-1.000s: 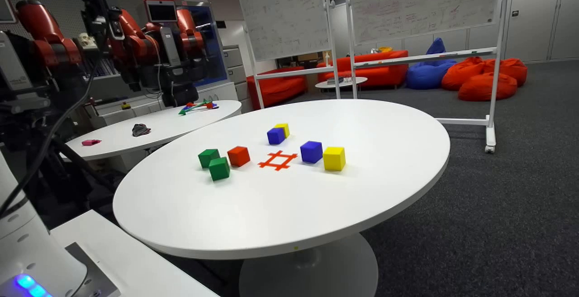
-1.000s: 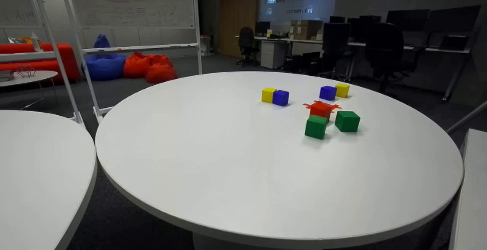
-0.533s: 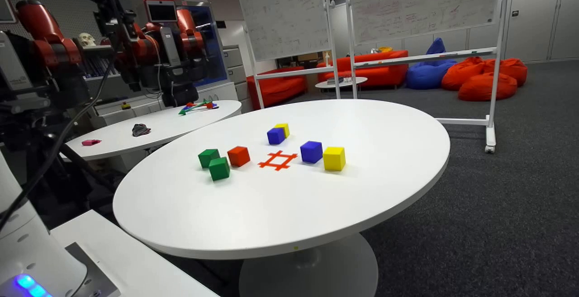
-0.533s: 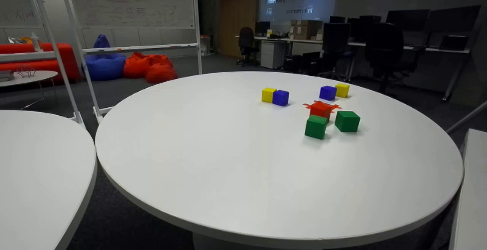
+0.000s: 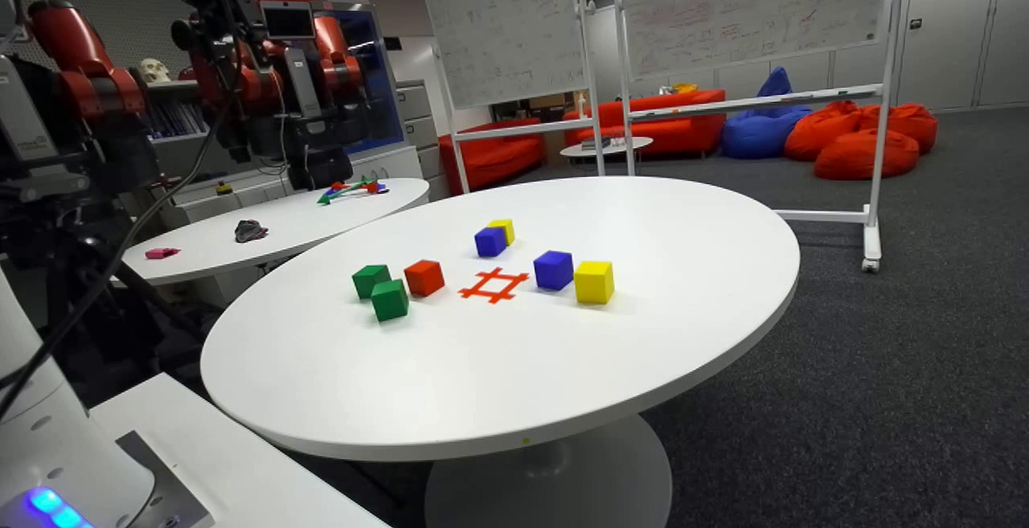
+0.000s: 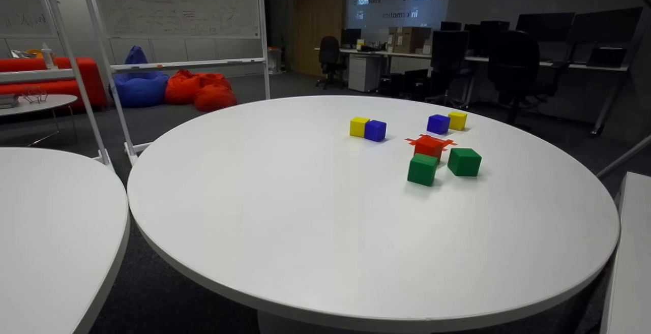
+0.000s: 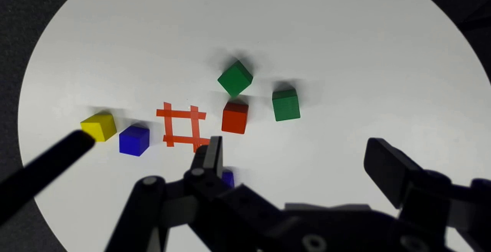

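Note:
My gripper (image 7: pixel 295 144) stands open high over the round white table (image 5: pixel 482 383), nothing between its fingers. In an exterior view its dark body (image 5: pixel 229 50) hangs at upper left before red robots. Nearest between and beyond the fingers in the wrist view lie a red cube (image 7: pixel 234 117) and two green cubes, one square-on (image 7: pixel 286 104), one turned (image 7: pixel 235 79). Left of them is a red tape outline (image 7: pixel 182 114), then a blue cube (image 7: pixel 134 140) beside a yellow cube (image 7: pixel 98 126). The left finger partly covers another blue cube (image 7: pixel 228 178); its neighbouring yellow cube (image 6: pixel 359 127) shows in both exterior views.
A second white table (image 5: pixel 201 243) adjoins, carrying a pink object (image 5: pixel 162 253), a dark item (image 5: pixel 250 231) and coloured pieces (image 5: pixel 354 189). Behind stand whiteboards (image 5: pixel 506 38) and red robots (image 5: pixel 74 38). The arm's base (image 5: pixel 68 456) is on a white bench (image 5: pixel 241 464).
The arm and gripper have shifted right in an exterior view, and its cable swung along. A bit of cable now shows in an upper right corner. The cubes stay put.

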You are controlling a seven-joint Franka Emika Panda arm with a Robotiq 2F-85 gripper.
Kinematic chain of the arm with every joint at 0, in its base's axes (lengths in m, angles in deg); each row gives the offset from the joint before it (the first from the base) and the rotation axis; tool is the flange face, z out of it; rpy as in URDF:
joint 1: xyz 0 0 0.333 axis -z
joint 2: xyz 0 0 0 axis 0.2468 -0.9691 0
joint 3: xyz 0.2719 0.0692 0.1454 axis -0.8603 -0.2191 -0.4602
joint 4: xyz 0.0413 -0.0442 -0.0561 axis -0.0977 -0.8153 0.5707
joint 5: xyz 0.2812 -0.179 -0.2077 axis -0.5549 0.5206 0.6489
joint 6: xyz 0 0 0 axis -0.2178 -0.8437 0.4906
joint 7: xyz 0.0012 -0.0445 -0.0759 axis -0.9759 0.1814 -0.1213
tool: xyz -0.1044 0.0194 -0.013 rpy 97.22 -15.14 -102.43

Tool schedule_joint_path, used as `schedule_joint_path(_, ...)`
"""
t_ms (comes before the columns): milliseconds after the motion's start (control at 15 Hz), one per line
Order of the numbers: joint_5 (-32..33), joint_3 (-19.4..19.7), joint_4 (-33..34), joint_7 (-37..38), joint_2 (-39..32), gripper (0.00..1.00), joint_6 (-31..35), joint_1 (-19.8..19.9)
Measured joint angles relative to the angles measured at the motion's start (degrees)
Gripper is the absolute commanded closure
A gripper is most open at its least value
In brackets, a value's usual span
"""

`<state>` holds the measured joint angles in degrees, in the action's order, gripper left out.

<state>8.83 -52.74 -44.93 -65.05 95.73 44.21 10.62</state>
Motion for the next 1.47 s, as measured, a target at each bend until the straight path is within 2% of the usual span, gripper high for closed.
schedule_joint_path(267,1.10,0.00,1.67,-0.72,-1.52,0.00,2.06,0.00)
schedule_joint_path(1067,2.02,-0.07,4.56,-0.72,-4.47,0.00,2.17,-0.19)
schedule_joint_path(1467,2.19,-1.61,6.91,1.59,-6.00,0.00,2.17,-0.52)
